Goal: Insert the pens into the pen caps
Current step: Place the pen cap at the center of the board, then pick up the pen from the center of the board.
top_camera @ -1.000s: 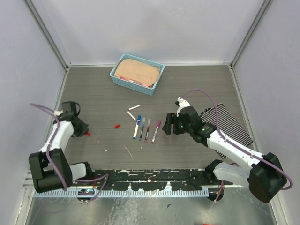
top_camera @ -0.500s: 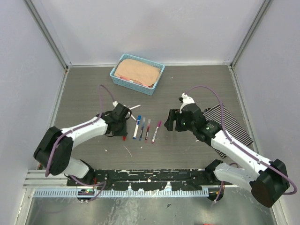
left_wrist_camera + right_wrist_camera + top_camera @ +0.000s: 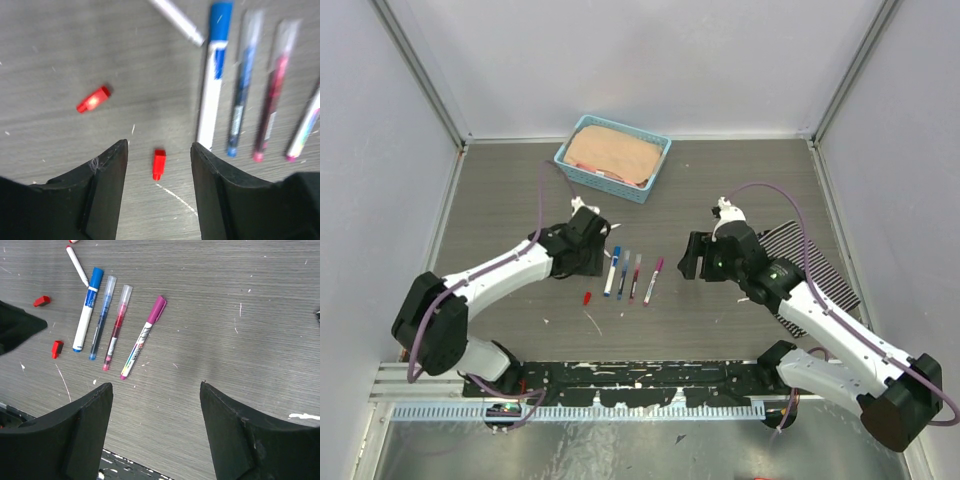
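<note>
Left gripper (image 3: 159, 150) spread wide, holding nothing. A tiny red cap (image 3: 159, 164) lies on the table (image 3: 60, 50) between its fingers, with four pens (image 3: 212, 90) to the right. Right gripper (image 3: 155, 390) also spread, empty. The cap is probably light, stiff and slick, so pinch its sides mid-length.

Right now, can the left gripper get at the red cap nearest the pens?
Probably yes. The left gripper is open, and in its wrist view the red cap lies on bare table between its fingers, with nothing over it. The blue pen lies off to one side, apart.
</note>
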Available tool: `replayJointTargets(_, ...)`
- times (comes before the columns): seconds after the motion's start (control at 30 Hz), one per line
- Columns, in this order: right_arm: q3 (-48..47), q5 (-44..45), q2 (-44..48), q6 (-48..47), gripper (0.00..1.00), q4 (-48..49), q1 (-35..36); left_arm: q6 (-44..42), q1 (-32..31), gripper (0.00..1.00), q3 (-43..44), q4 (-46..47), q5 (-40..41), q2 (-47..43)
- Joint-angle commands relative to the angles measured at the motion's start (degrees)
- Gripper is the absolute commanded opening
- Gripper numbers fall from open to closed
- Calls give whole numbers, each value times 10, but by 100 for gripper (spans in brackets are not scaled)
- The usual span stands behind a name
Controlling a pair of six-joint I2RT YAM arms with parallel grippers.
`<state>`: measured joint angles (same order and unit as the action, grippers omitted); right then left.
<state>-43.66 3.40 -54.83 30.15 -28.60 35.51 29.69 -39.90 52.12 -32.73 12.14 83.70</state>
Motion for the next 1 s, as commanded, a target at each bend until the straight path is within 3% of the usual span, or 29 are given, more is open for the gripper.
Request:
replayJointTargets(0.0,-36,24,23,9,75,-19,-2,-54,2,61,85,-11,64,-13)
replayJointTargets(0.27,-46,22,31,12,75,-47,-1,-127,34,59,269,-58,49,162)
replayJointTargets(0.4,-49,23,36,16,75,-60,-1,-178,54,60,293,-18,29,200)
replayJointTargets(0.57,-53,8,43,21,75,-73,-1,-334,70,63,310,18,-61,238)
replayJointTargets(0.77,-61,-3,49,14,75,-100,-1,-406,130,61,329,30,-235,266)
replayJointTargets(0.97,-58,-4,54,17,75,-107,-1,-489,147,55,399,-53,-265,333)
